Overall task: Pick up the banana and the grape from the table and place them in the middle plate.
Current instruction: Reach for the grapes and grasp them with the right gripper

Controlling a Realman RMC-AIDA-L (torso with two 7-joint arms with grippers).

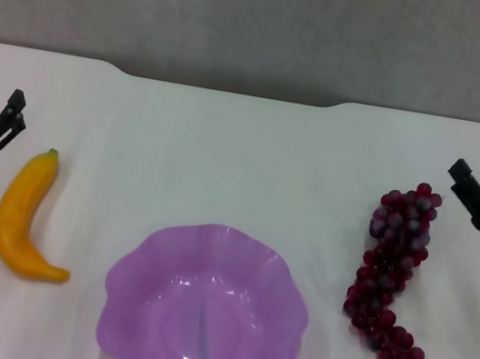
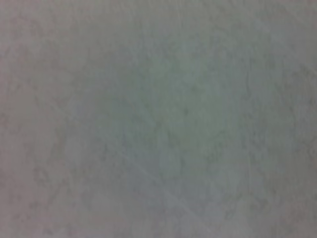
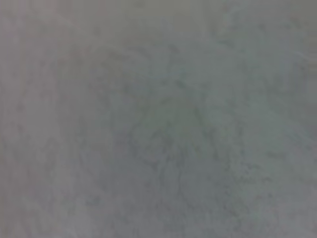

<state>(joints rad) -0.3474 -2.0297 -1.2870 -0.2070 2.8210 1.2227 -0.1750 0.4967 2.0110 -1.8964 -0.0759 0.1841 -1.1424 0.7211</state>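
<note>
Two robot grippers wait at the sides of a white table (image 1: 228, 141) with a banana, a plate and grapes laid out between them.

Nearest the robot, at the centre of the front edge, sits the middle plate (image 1: 146, 270), a translucent purple dish with a wavy rim and nothing in it. To its left lies the banana (image 1: 19, 218), curved, its green stem tip pointing away from the robot; to its right lies the grape (image 1: 393, 270), a long dark red bunch. Both rest on the table, well apart from the plate. Farther back, the left gripper (image 1: 14, 112) hangs just beside the banana's far tip and the right gripper (image 1: 478, 175) near the bunch's top, fingers parted and holding nothing, each seemingly set to take the fruit on its own side. The wrist views show only a blank surface.
</note>
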